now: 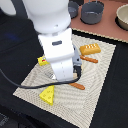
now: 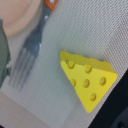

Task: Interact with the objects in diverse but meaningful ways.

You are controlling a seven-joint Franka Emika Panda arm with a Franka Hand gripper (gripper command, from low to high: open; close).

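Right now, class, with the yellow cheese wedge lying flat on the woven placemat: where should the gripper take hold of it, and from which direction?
Come straight down from above onto the cheese wedge. It lies flat, holed face up, clear of the fork. Closing the fingers across its two long slanted sides near the wide end looks safest; nearer the narrow tip it would likely squeeze out.

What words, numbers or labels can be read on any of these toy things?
None: no readable text in either view.
The cheese wedge shows only round dimples, no print.
The fork and the bread loaf are bare of readable marks.
The robot arm's white casing shows no legible label; the exterior view is too blurred for small print.
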